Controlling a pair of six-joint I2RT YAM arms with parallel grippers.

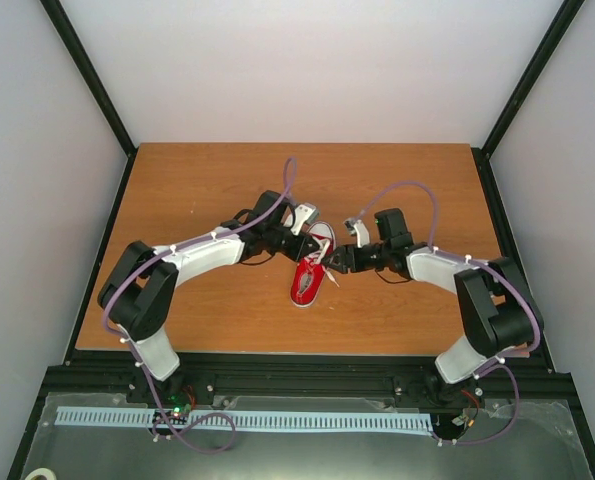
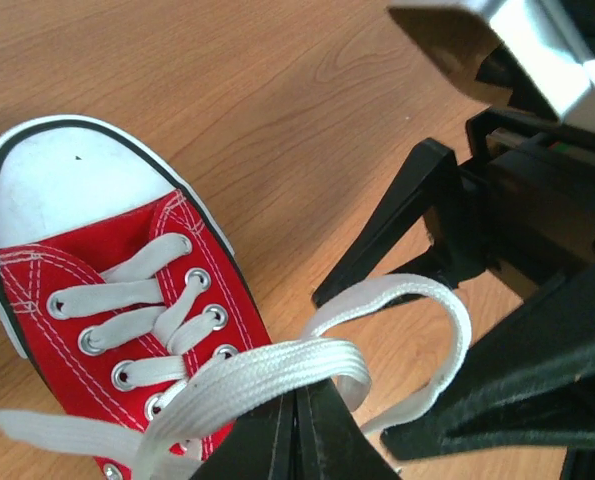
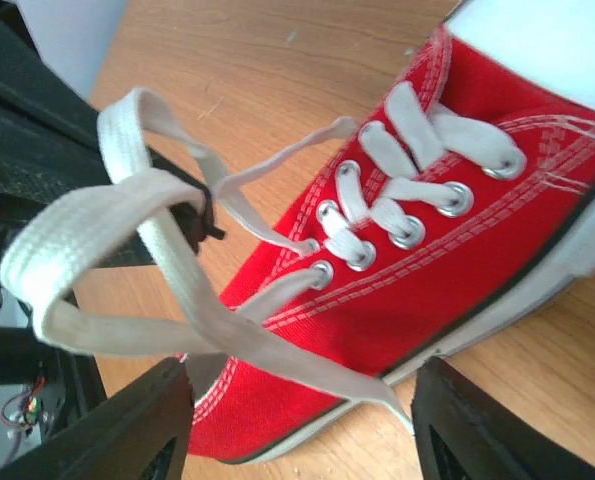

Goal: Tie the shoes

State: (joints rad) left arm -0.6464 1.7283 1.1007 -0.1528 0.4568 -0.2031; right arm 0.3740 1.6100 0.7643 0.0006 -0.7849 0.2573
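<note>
The red canvas shoe lies mid-table with its white toe cap pointing away from me. It also shows in the left wrist view and the right wrist view. My left gripper is shut on a loop of white lace, held just above the shoe's opening; in the top view it comes in from the left. My right gripper is open, its fingers near the shoe's middle, with a lace strand running across the gap. In the top view it is at the shoe's right side.
The wooden table is ringed by a black frame and white walls. The two grippers are very close together over the shoe; the right gripper's black fingers fill the right of the left wrist view.
</note>
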